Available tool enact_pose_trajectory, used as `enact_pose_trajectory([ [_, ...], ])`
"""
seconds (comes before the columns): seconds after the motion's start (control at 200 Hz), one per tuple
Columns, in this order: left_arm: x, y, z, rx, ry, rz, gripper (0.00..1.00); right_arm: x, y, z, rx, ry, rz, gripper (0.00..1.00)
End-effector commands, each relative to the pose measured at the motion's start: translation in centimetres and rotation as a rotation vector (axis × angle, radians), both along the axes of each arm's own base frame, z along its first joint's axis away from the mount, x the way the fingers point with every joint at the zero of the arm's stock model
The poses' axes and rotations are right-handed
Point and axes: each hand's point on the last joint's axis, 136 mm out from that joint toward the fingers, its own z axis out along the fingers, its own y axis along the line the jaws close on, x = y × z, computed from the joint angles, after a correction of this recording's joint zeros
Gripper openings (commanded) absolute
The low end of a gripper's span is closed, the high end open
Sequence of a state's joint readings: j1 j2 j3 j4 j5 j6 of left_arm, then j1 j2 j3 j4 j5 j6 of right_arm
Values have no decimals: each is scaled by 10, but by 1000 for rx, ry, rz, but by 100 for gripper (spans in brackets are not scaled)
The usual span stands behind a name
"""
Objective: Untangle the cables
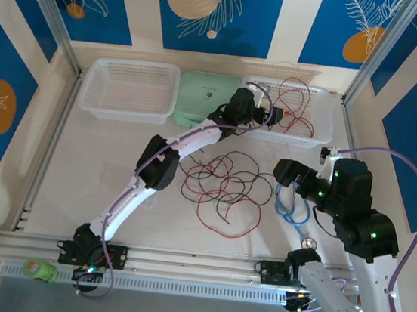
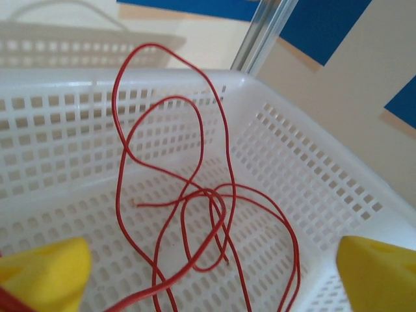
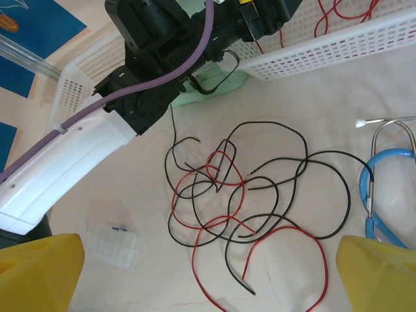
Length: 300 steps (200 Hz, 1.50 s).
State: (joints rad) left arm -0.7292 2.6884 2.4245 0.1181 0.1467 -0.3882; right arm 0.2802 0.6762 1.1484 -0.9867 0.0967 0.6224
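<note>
Cables, main bunch: a loose tangle of red and black cables (image 1: 219, 189) (image 3: 242, 187) lies flat on the bench (image 1: 94, 157), about mid-surface in the top view.
Cables, second lot: a red cable (image 2: 224, 201) (image 1: 294, 106) loops inside the right-hand white basket (image 1: 294, 140) (image 2: 325, 188), at 1 o'clock from the tangle.
Hard to make out: the strands cross so often that I cannot count them. The red loops run off the lower edge of my left wrist view, so I cannot tell whether they are one strand or more. In the right wrist view my left arm (image 3: 71, 156) covers the bench at 10 o'clock of the tangle.
Left gripper (image 2: 208, 279): hangs over the right-hand basket, red loops straight ahead at 12 o'clock, fingers spread wide, released.
Right gripper (image 3: 208, 273): sits at 3 o'clock of the tangle, apart from it, fingers wide, grasping nothing.
Counts: two white baskets, the left-hand white basket (image 1: 129, 89) at 11 o'clock; one green pouch (image 1: 204, 95) between them; one blue stethoscope (image 1: 292, 209) (image 3: 369, 227) at 3 o'clock, just beside the tangle; one small clear box (image 3: 114, 244) at 8 o'clock.
</note>
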Motion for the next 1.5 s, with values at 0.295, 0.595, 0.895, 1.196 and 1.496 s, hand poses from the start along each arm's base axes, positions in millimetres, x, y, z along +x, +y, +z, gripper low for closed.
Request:
enact_pose_trajectory([
  [0.295, -66, 29, 183, -72, -168, -143, 100, 8, 8, -62, 3, 179, -31, 95],
  [0.595, -101, 57, 197, 38, -87, -172, 86, 24, 44, -137, -62, 341, -33, 87],
  [0.895, -167, 169, 215, 184, -142, 31, 90, 89, 117, -183, -67, 402, 44, 82],
  [1.196, -237, 256, 178, 230, -13, 146, 89, 150, 137, -224, -56, 450, -44, 56],
  [1.496, -260, 278, 123, 285, 80, 149, 85, 155, 145, -215, -69, 435, -27, 1],
])
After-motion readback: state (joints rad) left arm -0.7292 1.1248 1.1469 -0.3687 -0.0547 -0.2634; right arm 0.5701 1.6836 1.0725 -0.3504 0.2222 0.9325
